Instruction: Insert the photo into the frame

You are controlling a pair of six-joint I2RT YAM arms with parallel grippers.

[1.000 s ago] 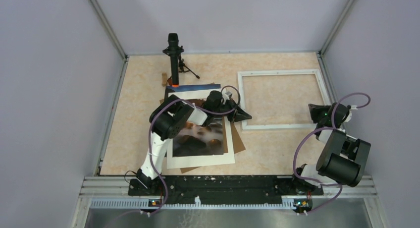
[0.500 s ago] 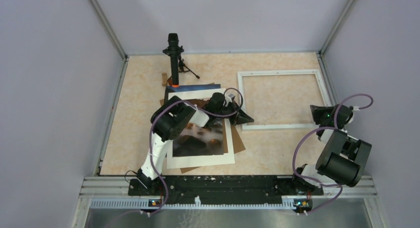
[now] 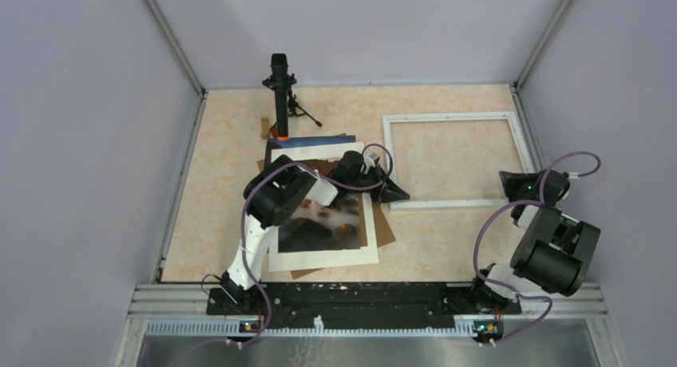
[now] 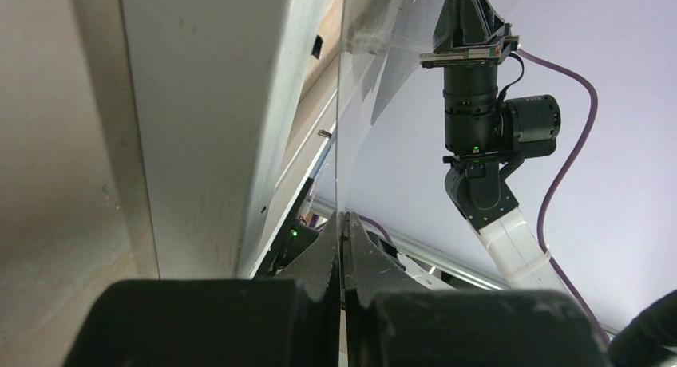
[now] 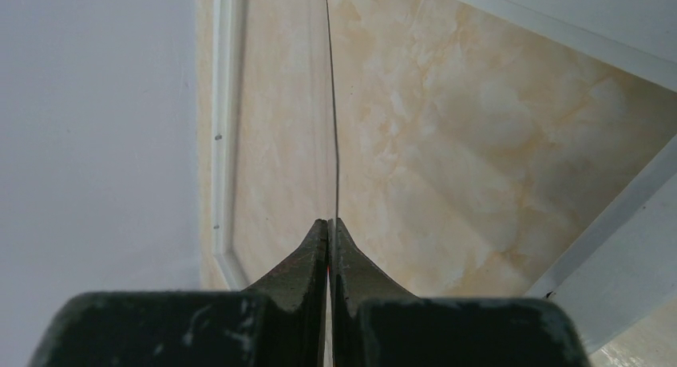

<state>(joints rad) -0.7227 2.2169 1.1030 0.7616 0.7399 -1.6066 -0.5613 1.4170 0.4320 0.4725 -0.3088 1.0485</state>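
Hardly begun: the photo (image 3: 329,227) lies on brown cardboard (image 3: 386,233) at 8 o'clock of the empty frame (image 3: 447,116), while left fingers (image 4: 322,259) and right fingers (image 5: 307,263) each pinch a clear sheet (image 4: 367,104).

Soft even light, faint shadows, blurry wrist-view foregrounds
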